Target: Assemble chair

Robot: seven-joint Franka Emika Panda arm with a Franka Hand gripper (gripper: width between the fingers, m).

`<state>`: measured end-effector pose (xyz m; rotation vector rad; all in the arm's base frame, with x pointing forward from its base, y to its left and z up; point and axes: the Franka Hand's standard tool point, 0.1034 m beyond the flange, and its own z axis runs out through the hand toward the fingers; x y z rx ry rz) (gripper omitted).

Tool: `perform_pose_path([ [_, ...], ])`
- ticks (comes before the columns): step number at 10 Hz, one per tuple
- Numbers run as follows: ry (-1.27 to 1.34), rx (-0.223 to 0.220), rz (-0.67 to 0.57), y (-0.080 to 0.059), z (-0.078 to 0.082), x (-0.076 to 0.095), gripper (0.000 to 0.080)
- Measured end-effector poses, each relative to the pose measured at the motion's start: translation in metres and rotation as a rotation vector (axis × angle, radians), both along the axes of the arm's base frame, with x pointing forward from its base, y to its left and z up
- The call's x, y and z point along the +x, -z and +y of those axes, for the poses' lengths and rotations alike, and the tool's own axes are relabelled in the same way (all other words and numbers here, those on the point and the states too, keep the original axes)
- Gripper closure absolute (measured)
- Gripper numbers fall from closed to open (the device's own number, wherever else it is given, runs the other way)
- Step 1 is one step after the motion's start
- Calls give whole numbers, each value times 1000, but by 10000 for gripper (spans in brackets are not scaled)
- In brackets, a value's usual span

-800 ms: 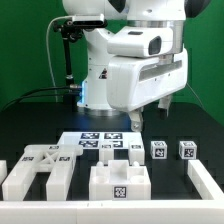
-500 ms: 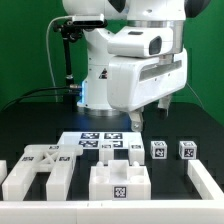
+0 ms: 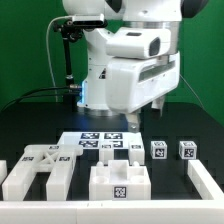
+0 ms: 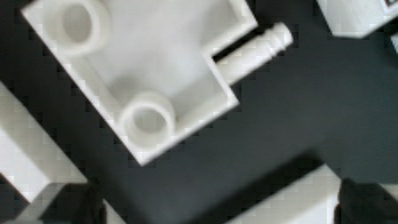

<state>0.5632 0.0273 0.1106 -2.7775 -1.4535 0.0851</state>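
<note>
Green wall [image 3: 25,50] stands behind a black desk [image 3: 25,130], and you see the white arm [image 3: 130,70] reared over the middle of it. Its end effector [image 3: 150,112] hangs above the desk with the two dark fingers [image 3: 135,121] spread wide and nothing between them (it has hold of no part). Just in front of it the marker board [image 3: 100,142] lies flat on the desk. Your chair parts [image 3: 120,175] sit along the near side of the desk, apart from one another. A slotted frame [image 3: 35,168] is at the exterior view's left and a boxy block [image 3: 120,188] with a tag on its face is in the middle. Two small cubes [image 3: 158,150] [image 3: 186,150] stand side by side toward the exterior view's right, and a long bar [image 3: 207,178] lies nearest that edge. All of them are clear of the fingers. In the wrist view you get a blurred look down on a flat slab [image 4: 151,60] with two round sockets. A short peg [image 4: 258,48] sticks out from one edge of it.
</note>
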Motion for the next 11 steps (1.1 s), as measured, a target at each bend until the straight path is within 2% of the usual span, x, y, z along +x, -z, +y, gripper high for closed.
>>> perform_pose_path([
  [2,192,-2,3,4,-17,0,150],
  [4,340,9,-6,3,-44,3,150],
  [9,691,2,-3,8,-41,3,150],
  [11,742,6,-25,30,-52,6,150],
])
